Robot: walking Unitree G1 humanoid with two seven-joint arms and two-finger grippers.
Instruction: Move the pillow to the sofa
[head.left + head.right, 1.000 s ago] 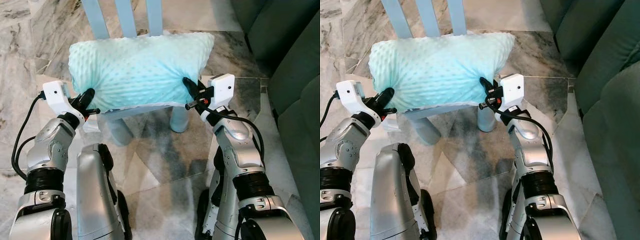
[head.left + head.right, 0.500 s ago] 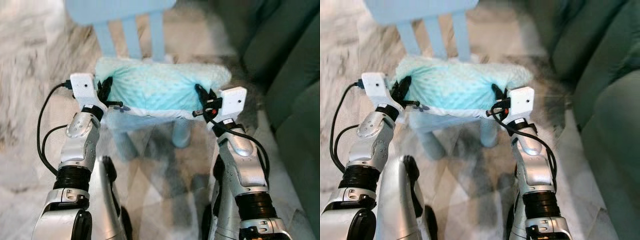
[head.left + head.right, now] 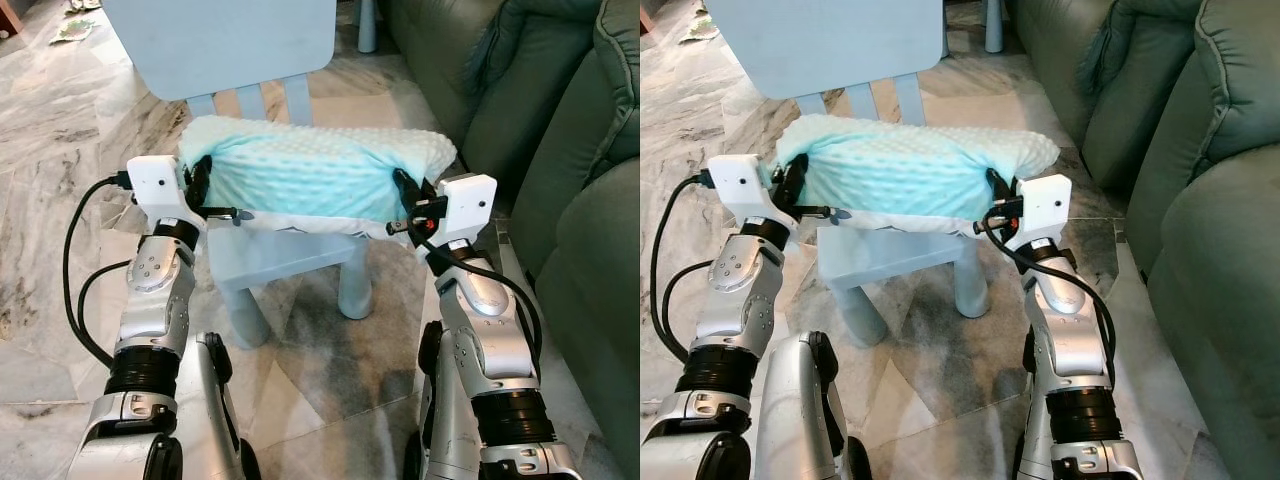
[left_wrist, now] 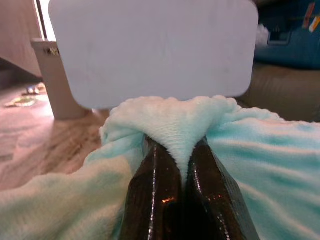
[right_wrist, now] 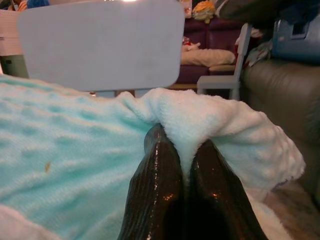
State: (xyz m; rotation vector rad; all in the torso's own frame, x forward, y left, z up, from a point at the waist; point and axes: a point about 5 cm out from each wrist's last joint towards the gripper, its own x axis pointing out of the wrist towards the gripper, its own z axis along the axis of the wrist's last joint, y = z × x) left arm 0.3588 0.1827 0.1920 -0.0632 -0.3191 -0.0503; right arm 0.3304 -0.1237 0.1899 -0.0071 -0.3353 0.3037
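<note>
A mint-green dotted pillow (image 3: pixel 300 175) hangs stretched between my two grippers just above the seat of a small pale-blue chair (image 3: pixel 290 262). My left gripper (image 3: pixel 198 178) is shut on the pillow's left end, and its fingers (image 4: pixel 155 195) pinch a fold of the fabric. At the pillow's right end my right gripper (image 3: pixel 404 192) is shut as well, with its fingers (image 5: pixel 160 185) squeezing a fold. The dark green sofa (image 3: pixel 560 150) stands to my right, close to the right arm.
The chair's backrest (image 3: pixel 225 45) rises just behind the pillow. Marble floor (image 3: pixel 60 150) spreads to the left and in front. A second pale-blue chair leg (image 3: pixel 368 25) stands at the back beside the sofa.
Both grippers have lifted the pillow off the chair seat and hold it higher. The camera has tilted up, so the chair back and more of the sofa now show.
</note>
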